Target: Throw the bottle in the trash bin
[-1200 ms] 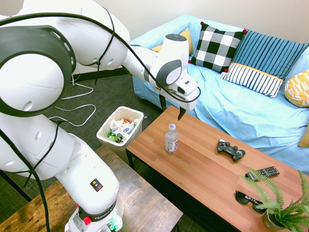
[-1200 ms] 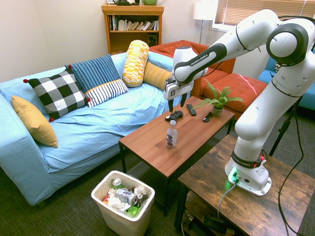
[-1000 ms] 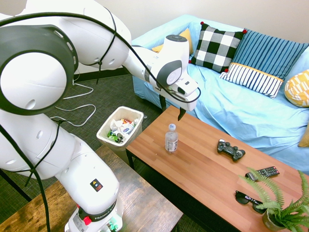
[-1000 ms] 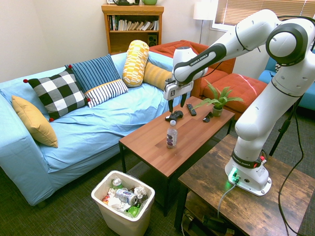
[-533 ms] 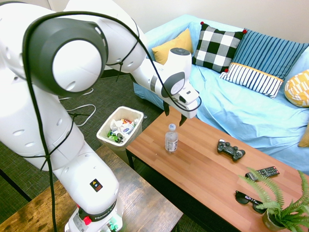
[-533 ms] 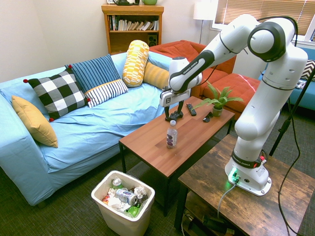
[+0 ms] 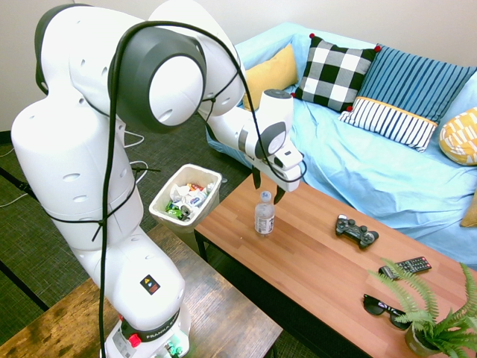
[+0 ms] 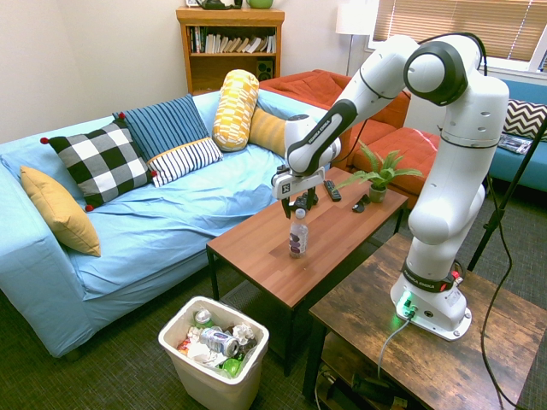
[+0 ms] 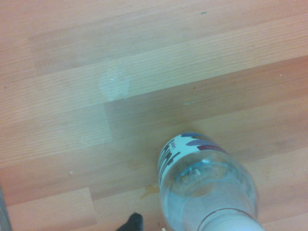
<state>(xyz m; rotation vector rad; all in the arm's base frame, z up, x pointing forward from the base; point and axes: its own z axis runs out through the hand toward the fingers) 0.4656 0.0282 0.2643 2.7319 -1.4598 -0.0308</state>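
Observation:
The bottle (image 7: 264, 216), clear with a white cap and a pale label, stands upright on the wooden table (image 7: 313, 261) near its bin-side end. My gripper (image 7: 268, 188) hangs open right over the cap, with one dark finger on each side and nothing held. From the other side the bottle (image 8: 297, 237) stands under the open gripper (image 8: 299, 206). The wrist view looks down on the bottle (image 9: 207, 187) from close above. The trash bin (image 7: 159, 211), white and holding rubbish, sits on the floor off the table's end, lower than the tabletop; the second exterior view shows the trash bin (image 8: 209, 384) too.
A game controller (image 7: 356, 230), a remote (image 7: 405, 266), sunglasses (image 7: 385, 309) and a potted fern (image 7: 440, 321) lie further along the table. A blue sofa (image 7: 373, 171) with cushions runs behind it. A dark wooden table (image 7: 216, 313) bears the arm.
The arm has come almost straight down, carrying the gripper from higher up to just over the bottle's cap. The fingers stayed open. The bottle has not moved.

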